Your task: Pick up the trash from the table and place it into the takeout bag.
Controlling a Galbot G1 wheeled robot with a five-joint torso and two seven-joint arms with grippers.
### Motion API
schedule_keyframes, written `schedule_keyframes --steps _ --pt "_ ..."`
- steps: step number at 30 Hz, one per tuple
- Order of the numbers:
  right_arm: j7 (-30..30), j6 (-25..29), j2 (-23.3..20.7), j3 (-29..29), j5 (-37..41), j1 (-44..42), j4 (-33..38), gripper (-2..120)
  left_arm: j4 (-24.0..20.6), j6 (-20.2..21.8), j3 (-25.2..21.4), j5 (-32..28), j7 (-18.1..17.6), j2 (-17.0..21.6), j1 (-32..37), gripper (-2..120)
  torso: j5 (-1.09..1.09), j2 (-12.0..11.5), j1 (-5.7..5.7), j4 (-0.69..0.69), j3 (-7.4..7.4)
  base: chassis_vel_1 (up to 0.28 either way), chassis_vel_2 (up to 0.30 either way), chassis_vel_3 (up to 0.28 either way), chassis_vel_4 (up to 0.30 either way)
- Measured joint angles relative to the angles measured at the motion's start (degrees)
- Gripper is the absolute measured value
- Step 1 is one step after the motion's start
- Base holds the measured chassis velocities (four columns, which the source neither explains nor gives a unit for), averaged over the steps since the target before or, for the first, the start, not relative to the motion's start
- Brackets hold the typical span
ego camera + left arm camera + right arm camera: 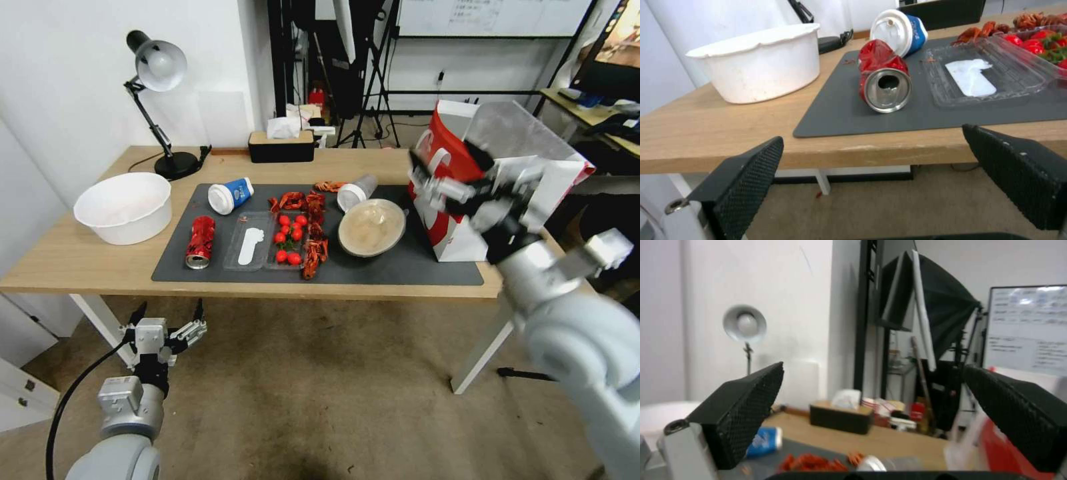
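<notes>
On the table (80,260) lies a dark mat with the trash. A crushed red drink can (200,241) (884,81) lies at the mat's left end. A blue-and-white paper cup (231,195) (900,28) lies on its side behind the can. A clear plastic cup (357,192) lies tipped over beside the round beige lidded bowl (371,227). The takeout bag (460,243) stands open at the table's right end. My right gripper (427,179) (871,416) hovers open and empty in front of the bag. My left gripper (168,313) (880,160) hangs open just in front of the table's front edge, facing the can.
A big white bowl (123,207) (758,63) stands left of the mat. A clear tray (267,248) holds red tomatoes (288,239), with red crayfish shells (315,230) beside it. A desk lamp (159,67) and a tissue box (281,147) stand at the back.
</notes>
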Motion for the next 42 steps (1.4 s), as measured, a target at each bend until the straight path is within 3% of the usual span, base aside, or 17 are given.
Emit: schedule_keyframes --steps 4,8,12,22,36,42 --pt "1.0 6.7 6.6 -1.5 -15.1 -12.3 -0.7 100 0.0 -0.7 -0.2 -0.5 -0.1 0.6 0.0 100 -0.01 0.0 0.00 0.00 0.00 0.000 0.000 0.000 0.000" --pt "3.2 10.9 11.0 -2.8 -24.0 -19.1 -3.0 100 0.1 -1.7 -0.1 -1.9 0.2 1.2 -0.1 100 -0.02 0.0 0.00 0.00 0.00 0.000 0.000 0.000 0.000" --pt "5.8 12.3 13.2 -3.9 -27.7 -22.4 -4.3 100 0.6 -3.6 -0.1 -3.6 2.2 1.9 -0.4 100 -0.02 0.0 0.00 0.00 0.00 0.000 0.000 0.000 0.000" --pt "10.9 14.9 16.9 -7.2 -32.8 -26.7 -8.6 100 2.1 -7.3 -0.4 -6.2 6.2 3.5 -0.7 100 -0.02 0.0 0.01 0.01 0.00 0.000 0.000 0.000 0.000" --pt "14.5 16.1 18.2 -9.5 -34.5 -27.9 -12.8 99 2.7 -7.5 -0.6 -7.0 6.3 4.0 -1.2 100 -0.01 0.0 0.01 0.00 0.00 0.000 0.000 0.000 0.000" --pt "16.4 13.5 18.3 -11.2 -30.4 -24.9 -12.7 96 2.8 -7.6 -0.5 -7.0 6.3 3.8 -1.2 100 -0.01 0.0 0.01 0.00 0.01 0.000 0.000 0.000 0.000"
